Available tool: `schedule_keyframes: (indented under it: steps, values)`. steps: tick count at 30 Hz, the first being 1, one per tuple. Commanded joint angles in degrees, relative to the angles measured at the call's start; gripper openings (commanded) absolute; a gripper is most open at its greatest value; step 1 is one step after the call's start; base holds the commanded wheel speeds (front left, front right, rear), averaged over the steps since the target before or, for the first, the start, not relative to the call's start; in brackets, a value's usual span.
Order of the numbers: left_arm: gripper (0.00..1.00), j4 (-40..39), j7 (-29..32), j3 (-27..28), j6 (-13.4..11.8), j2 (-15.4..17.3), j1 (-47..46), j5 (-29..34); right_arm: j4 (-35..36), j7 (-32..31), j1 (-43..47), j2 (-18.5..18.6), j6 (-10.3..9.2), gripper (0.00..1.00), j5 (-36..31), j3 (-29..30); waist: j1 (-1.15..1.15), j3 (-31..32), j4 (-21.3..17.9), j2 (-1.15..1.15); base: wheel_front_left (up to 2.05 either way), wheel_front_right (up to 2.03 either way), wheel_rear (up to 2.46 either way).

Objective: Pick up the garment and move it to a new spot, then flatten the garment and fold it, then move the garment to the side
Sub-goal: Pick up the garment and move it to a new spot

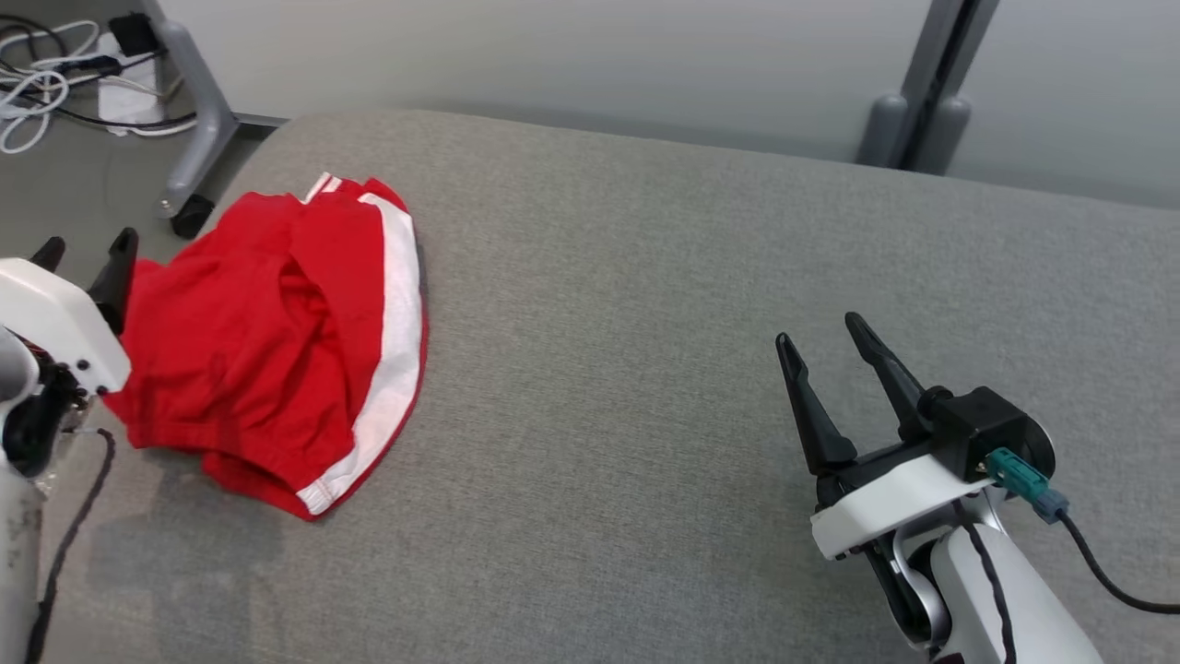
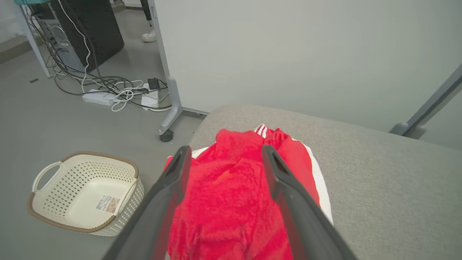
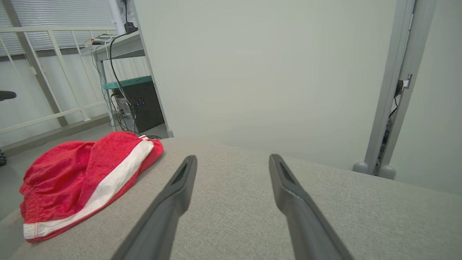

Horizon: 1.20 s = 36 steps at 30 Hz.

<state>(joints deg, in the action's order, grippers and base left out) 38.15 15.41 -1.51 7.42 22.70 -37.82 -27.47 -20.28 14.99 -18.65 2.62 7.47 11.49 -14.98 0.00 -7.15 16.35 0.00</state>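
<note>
A grey fabric pad [image 1: 691,369] spans the head view, backed by a pale wall [image 1: 553,55]. Grey floor [image 2: 54,119] lies off the pad's left end, with a cream basket [image 2: 97,154] and a tangle of cables [image 2: 108,94] further back. The red garment [image 1: 267,350] lies crumpled at the pad's left end. Its long axis runs from the far edge toward the robot, with a white stripe along its right side. The left gripper [image 1: 86,244] hangs just beside the garment's left edge, fingers spread wide and holding nothing. The right gripper [image 1: 819,329] is well apart over bare pad, equally wide and empty.
</note>
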Motion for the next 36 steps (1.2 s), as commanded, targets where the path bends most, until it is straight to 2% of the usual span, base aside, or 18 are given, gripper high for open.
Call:
schedule_keyframes:
  steps: [1,6,10,14,24,31,32,33,34,35,36]
  values:
    - [1.0,1.2,1.5,-0.8,0.1,1.7,-2.2,-2.2,0.3,0.3,-1.0,0.5,0.05,1.0,-0.4,0.2,0.0,-3.0,-3.0,0.0,0.0,0.0,0.0]
    - [1.0,5.3,5.6,-4.5,0.1,6.3,-6.0,-8.8,1.2,0.3,-2.5,0.5,0.04,1.0,-1.0,0.7,0.0,-6.2,-6.7,0.0,0.0,0.0,0.0]
    - [1.0,8.1,7.6,-7.3,0.1,8.8,-7.8,-13.5,1.9,0.3,-3.1,0.4,0.04,1.0,-1.0,0.5,0.0,-8.3,-9.3,0.0,0.0,0.0,0.0]
    - [1.0,10.3,8.8,-8.9,0.1,10.2,-8.4,-16.7,2.4,0.3,-3.6,0.4,0.04,1.0,-0.7,0.4,0.0,-9.6,-11.0,0.0,0.0,0.0,0.0]
    - [1.0,15.1,16.4,-14.9,0.1,12.8,-5.9,-24.8,3.3,0.3,-3.9,0.4,0.04,1.0,-0.7,0.7,0.0,-11.6,-13.8,0.0,0.0,0.0,0.0]
    - [1.0,14.7,16.6,-18.5,0.1,13.6,-4.7,-28.4,3.9,0.3,-4.2,0.4,0.04,1.0,-0.8,0.8,0.0,-12.8,-14.1,0.0,0.0,0.0,0.0]
    - [0.78,14.5,16.6,-19.0,0.1,13.8,-4.7,-28.7,3.9,0.3,-4.1,0.4,0.04,1.0,-0.9,0.9,0.0,-12.8,-14.1,0.0,0.0,0.0,0.0]
    - [0.39,14.2,16.5,-19.5,0.1,14.0,-4.8,-29.1,3.9,0.3,-4.0,0.5,0.04,1.0,-1.0,0.9,0.0,-12.9,-14.0,0.0,0.0,0.0,0.0]
    - [0.11,13.8,16.1,-20.1,0.1,14.3,-4.9,-29.3,3.8,0.3,-4.0,0.5,0.04,1.0,-1.0,1.0,0.0,-12.8,-14.0,0.0,0.0,0.0,0.0]
    - [0.0,13.6,15.8,-20.6,0.1,14.5,-5.0,-29.7,3.8,0.3,-3.9,0.4,0.04,1.0,-1.0,1.0,0.0,-12.8,-13.9,0.0,0.0,0.0,0.0]
    - [0.0,13.5,15.7,-21.2,0.1,14.7,-5.0,-30.0,3.7,0.3,-3.8,0.4,0.04,1.0,-1.0,1.0,0.0,-12.7,-13.8,0.0,0.0,0.0,0.0]
